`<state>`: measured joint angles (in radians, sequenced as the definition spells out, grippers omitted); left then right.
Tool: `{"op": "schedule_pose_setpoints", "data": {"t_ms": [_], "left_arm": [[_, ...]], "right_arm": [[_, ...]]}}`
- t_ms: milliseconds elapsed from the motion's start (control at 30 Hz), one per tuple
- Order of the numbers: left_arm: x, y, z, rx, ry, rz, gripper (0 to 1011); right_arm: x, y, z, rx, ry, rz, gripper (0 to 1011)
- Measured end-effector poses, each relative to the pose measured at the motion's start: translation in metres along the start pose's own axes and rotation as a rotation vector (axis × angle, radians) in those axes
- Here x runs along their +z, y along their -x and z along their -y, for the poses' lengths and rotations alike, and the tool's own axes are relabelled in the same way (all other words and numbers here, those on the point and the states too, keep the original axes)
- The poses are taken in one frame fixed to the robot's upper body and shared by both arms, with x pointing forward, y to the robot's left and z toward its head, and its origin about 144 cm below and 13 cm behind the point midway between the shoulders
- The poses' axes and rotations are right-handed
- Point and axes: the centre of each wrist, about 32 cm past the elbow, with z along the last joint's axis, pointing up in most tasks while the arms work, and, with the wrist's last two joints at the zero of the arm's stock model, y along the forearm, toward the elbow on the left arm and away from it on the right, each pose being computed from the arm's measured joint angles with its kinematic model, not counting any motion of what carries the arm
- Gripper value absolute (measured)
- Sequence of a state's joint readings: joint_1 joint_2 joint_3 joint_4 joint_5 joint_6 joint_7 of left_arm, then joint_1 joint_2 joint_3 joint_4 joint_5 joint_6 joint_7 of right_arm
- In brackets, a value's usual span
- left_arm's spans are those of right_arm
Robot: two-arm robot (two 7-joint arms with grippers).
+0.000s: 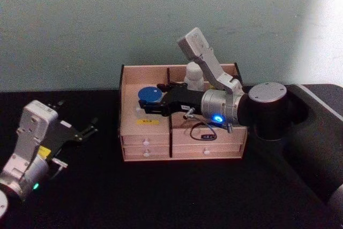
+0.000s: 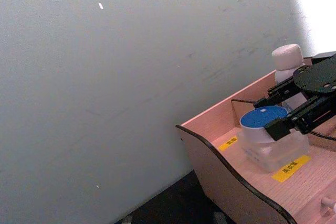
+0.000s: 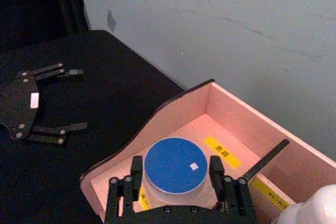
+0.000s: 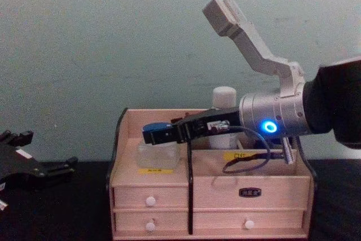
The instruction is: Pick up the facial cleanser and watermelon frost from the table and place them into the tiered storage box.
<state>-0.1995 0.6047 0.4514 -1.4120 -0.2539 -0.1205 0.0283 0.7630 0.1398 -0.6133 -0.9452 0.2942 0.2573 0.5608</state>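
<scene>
The tiered storage box [image 1: 144, 142] of light wood stands mid-table. A clear jar with a blue lid [image 1: 149, 94] rests in its front left compartment. My right gripper [image 1: 153, 99] reaches in from the right and its fingers flank the lid [image 3: 175, 163] with a narrow gap on each side, open. A white capped bottle [image 1: 193, 74] stands upright in a rear compartment. I cannot tell which of the two is the facial cleanser and which the watermelon frost. My left gripper [image 1: 77, 115] hovers open and empty over the table, left of the box.
The table is black cloth [image 1: 161, 197] and a pale wall rises close behind the box. A black divider [image 3: 265, 158] separates the jar's compartment from its neighbour. A loose cable [image 4: 242, 162] hangs from my right wrist over the box front.
</scene>
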Motion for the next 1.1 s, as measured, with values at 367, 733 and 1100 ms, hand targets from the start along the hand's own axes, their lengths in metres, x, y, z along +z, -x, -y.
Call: {"op": "schedule_pose_setpoints", "data": {"t_ms": [367, 733, 1100], "left_arm": [[0.000, 0.000, 0.000, 0.000, 0.000, 0.000, 1001], [0.000, 0.000, 0.000, 0.000, 0.000, 0.000, 1001], [0.000, 0.000, 0.000, 0.000, 0.000, 0.000, 1001]], "right_arm": [[0.000, 0.000, 0.000, 0.000, -0.001, -0.001, 1002], [0.000, 0.000, 0.001, 0.001, -0.011, -0.003, 1002], [0.007, 0.001, 0.022, -0.004, -0.196, -0.001, 1002]]}}
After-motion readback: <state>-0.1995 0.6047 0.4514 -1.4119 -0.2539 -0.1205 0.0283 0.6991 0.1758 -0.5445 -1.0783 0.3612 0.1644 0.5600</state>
